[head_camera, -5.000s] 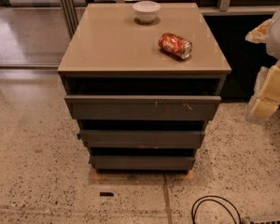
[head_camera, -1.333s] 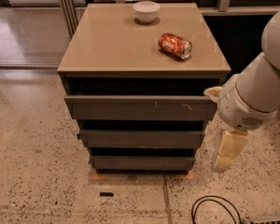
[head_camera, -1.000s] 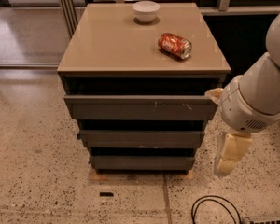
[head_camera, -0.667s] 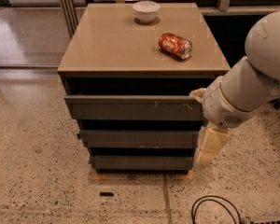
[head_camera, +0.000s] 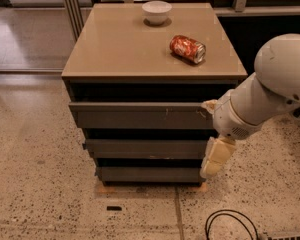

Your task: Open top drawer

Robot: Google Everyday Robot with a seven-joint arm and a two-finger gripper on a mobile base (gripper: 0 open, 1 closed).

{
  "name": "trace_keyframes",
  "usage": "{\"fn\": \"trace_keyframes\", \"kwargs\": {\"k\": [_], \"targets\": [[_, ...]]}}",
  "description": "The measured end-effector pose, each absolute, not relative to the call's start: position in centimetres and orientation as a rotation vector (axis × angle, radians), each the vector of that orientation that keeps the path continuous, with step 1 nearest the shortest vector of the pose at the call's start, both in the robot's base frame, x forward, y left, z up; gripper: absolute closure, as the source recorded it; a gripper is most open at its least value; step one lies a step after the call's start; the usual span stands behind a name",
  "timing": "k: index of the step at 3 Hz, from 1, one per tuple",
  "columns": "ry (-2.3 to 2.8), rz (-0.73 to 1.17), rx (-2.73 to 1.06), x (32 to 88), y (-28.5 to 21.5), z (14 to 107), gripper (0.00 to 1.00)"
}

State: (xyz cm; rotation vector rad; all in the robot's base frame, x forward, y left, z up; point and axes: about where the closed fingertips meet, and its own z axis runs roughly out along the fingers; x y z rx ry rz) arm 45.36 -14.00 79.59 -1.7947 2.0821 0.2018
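The top drawer (head_camera: 140,117) is the widest dark grey-brown front, just under the open gap below the tabletop, with small pale scratches right of centre. Its front sits level with the cabinet and no tray shows. My gripper (head_camera: 211,168) hangs downward from the white arm (head_camera: 270,94) at the cabinet's right front corner. One finger is in front of the right ends of the two lower drawers and below the top drawer's right end. The other cream finger is close to the top drawer's right edge; I cannot tell if it touches.
A white bowl (head_camera: 156,11) and a red can (head_camera: 188,48) on its side rest on the tan cabinet top (head_camera: 115,49). Two narrower grey drawers (head_camera: 140,149) are below. A black cable (head_camera: 230,226) lies on the speckled floor at the front right.
The arm has swung in from the right and further left, bringing the gripper in front of the cabinet's right side. The drawers, bowl and can have not moved.
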Motion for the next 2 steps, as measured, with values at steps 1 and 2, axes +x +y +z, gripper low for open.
{"fn": "trace_keyframes", "kwargs": {"k": [1,2], "targets": [[2.097,0.241,-1.723,48.2,-13.8,75.9,0.00],[2.055,0.243,-1.669,51.5,-13.1,74.0,0.00]]}}
